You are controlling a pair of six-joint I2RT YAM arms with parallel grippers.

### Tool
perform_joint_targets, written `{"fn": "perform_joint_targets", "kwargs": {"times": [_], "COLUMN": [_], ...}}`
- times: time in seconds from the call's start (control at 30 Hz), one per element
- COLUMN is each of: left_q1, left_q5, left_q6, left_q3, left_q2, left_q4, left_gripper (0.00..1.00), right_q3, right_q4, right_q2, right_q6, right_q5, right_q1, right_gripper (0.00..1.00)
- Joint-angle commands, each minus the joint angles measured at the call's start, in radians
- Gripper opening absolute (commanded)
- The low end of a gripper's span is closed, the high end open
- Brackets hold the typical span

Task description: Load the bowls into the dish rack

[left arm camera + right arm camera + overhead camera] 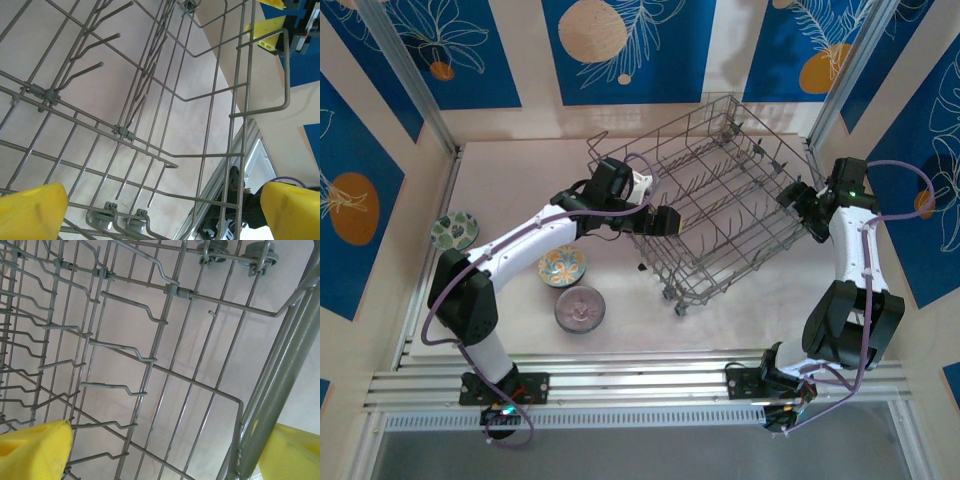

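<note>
Dish rack [720, 190]: sat at the table's [720, 320] 1 o'clock.
Bowls [562, 266]: three lay at its 8 o'clock.
Your left gripper [663, 221]: gaped wide at its 9 o'clock wall.
Your right gripper [165, 455]: spread, straddling its 3 o'clock corner wire.

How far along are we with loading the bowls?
Nothing done: the dish rack holds no bowls. The green bowl, orange bowl and pinkish-grey bowl sit on the table beside it, all left to load. The left gripper and right gripper are open, empty, at the rack's opposite sides.
</note>
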Motion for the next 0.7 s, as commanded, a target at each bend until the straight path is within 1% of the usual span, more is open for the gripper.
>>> {"fn": "perform_joint_targets", "kwargs": {"times": [0.0,0.17,0.3,0.47,0.57,0.67], "left_q1": [-0.033,-0.007,0.025,0.068,0.133,0.245], "left_q5": [-0.023,-0.097,-0.116,-0.145,-0.166,-0.186], "left_q6": [0.047,0.093,0.104,0.106,0.1,0.098], "left_q3": [0.031,0.049,0.033,0.01,-0.031,-0.1], "left_q2": [-0.017,-0.074,-0.138,-0.219,-0.288,-0.372], "left_q4": [-0.05,-0.154,-0.192,-0.255,-0.318,-0.395], "left_gripper": [0.99,0.99,0.99,0.99,0.99,0.99], "right_q3": [0.053,0.07,0.077,0.091,0.113,0.134], "right_q4": [-0.037,-0.073,-0.099,-0.128,-0.141,-0.147], "right_q2": [-0.014,-0.077,-0.129,-0.159,-0.172,-0.181], "right_q6": [-0.035,-0.073,-0.108,-0.133,-0.144,-0.157], "right_q5": [-0.022,0.039,0.091,0.117,0.117,0.109], "right_q1": [0.006,0.01,0.019,0.035,0.063,0.108], "right_gripper": [0.92,0.93,0.93,0.93,0.93,0.93]}}
